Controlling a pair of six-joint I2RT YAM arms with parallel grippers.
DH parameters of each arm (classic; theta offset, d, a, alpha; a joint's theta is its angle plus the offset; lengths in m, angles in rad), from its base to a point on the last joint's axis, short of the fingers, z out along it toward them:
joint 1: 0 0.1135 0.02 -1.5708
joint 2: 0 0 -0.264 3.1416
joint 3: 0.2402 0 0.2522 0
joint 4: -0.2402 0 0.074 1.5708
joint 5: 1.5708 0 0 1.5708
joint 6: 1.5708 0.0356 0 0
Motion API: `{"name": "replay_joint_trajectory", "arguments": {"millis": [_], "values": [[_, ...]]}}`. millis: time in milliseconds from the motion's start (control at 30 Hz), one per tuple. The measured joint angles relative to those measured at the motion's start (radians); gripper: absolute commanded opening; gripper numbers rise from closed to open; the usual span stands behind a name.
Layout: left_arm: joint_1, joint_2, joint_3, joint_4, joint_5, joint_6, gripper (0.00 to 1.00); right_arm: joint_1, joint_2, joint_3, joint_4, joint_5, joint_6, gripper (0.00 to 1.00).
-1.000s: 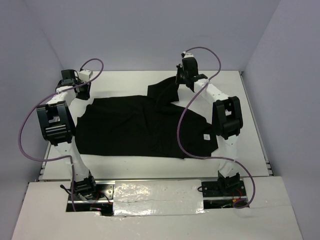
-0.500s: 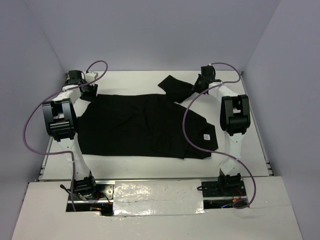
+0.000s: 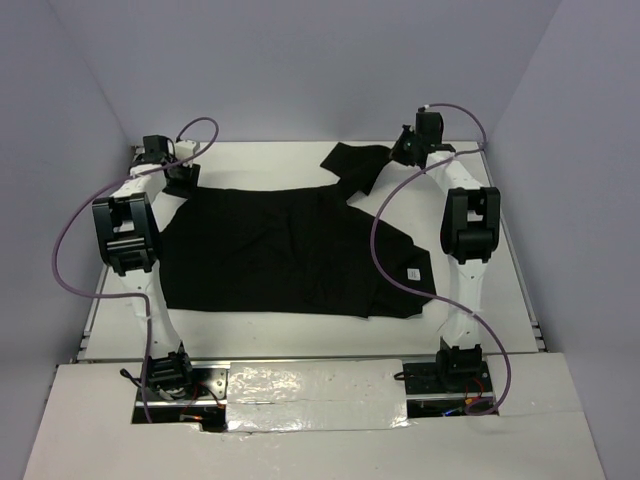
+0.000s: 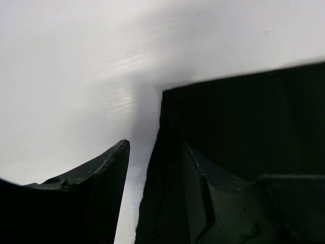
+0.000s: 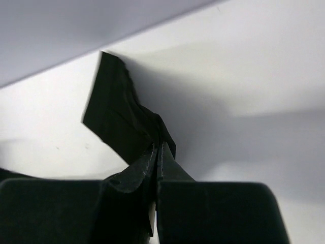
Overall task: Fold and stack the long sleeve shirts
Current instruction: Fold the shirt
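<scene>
The black long sleeve shirt (image 3: 280, 250) lies spread across the white table, with its small white tag (image 3: 411, 273) near the right hem. My left gripper (image 3: 180, 182) sits at the shirt's far left corner. In the left wrist view its jaws (image 4: 155, 147) stand apart, and the shirt's edge (image 4: 244, 117) lies flat on the table between and under them. My right gripper (image 3: 403, 152) is at the far right, shut on one sleeve (image 3: 352, 160). In the right wrist view the fingers (image 5: 158, 146) pinch the black fabric (image 5: 114, 112), whose free end hangs out beyond them.
The table (image 3: 515, 290) is walled in by pale walls at the back (image 3: 320, 70) and on both sides. Purple cables (image 3: 372, 240) loop from each arm, the right one crossing above the shirt. The arm bases (image 3: 165, 375) stand at the near edge.
The right arm swung outward toward the far right corner. The right gripper drew the sleeve to the far right. The left jaws parted and let the shirt's corner go; the shirt lies flatter.
</scene>
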Motion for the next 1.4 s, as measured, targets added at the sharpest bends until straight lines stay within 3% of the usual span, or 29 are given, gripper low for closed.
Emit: {"name": "replay_joint_trajectory", "arguments": {"millis": [100,133,200,233,300,333,433,467,567,600,700,900,1033,1133,1233,1267,1333,1400], "values": [[-0.002,0.027,0.039,-0.004,-0.009,-0.005,0.59,0.0,0.023,0.06,0.023,-0.023,0.009,0.01],[-0.002,0.03,0.042,-0.006,-0.011,-0.013,0.58,0.0,0.031,0.077,0.034,-0.033,0.015,0.15],[-0.002,0.032,0.043,-0.01,-0.013,-0.019,0.59,0.0,0.055,0.117,0.054,-0.055,0.033,0.34],[-0.002,0.032,0.043,-0.012,-0.013,-0.021,0.59,0.0,0.07,0.141,0.06,-0.063,0.04,0.67],[-0.002,0.032,0.044,-0.016,-0.013,-0.022,0.59,0.0,0.109,0.202,0.055,-0.077,0.044,0.95],[-0.002,0.032,0.044,-0.022,-0.013,-0.021,0.59,0.0,0.137,0.25,0.037,-0.077,0.041,0.98],[0.001,0.031,0.045,-0.04,-0.013,-0.019,0.66,-0.003,0.175,0.33,-0.043,-0.056,0.003,0.99],[0.002,0.031,0.042,-0.047,-0.009,-0.018,0.85,-0.004,0.166,0.323,-0.065,-0.047,-0.02,0.99],[0.013,0.01,0.008,-0.066,0.022,-0.017,0.86,-0.011,0.071,0.173,-0.105,-0.006,-0.1,0.94],[0.021,-0.002,-0.006,-0.084,0.037,-0.017,0.99,-0.013,0.006,0.068,-0.119,0.01,-0.127,0.92],[0.052,-0.043,-0.045,-0.13,0.08,-0.013,0.99,-0.016,-0.198,-0.224,-0.172,0.056,-0.183,0.84],[0.136,-0.224,-0.245,-0.17,0.14,-0.01,0.99,-0.017,-0.547,-0.632,-0.231,0.18,-0.198,0.85],[0.185,-0.336,-0.371,-0.167,0.147,-0.009,0.99,-0.021,-0.627,-0.756,-0.233,0.24,-0.196,0.89],[0.191,-0.328,-0.388,-0.15,0.152,-0.012,0.99,-0.023,-0.621,-0.783,-0.232,0.243,-0.204,0.86],[0.18,-0.288,-0.393,-0.118,0.163,-0.021,0.87,-0.023,-0.599,-0.784,-0.214,0.177,-0.233,0.82],[0.175,-0.274,-0.393,-0.112,0.164,-0.023,0.72,-0.023,-0.588,-0.784,-0.204,0.149,-0.246,0.81],[0.167,-0.267,-0.394,-0.093,0.171,-0.024,0.63,-0.023,-0.565,-0.784,-0.191,0.116,-0.261,0.78],[0.16,-0.267,-0.397,-0.084,0.178,-0.023,0.46,-0.023,-0.531,-0.784,-0.187,0.105,-0.269,0.76]]}}
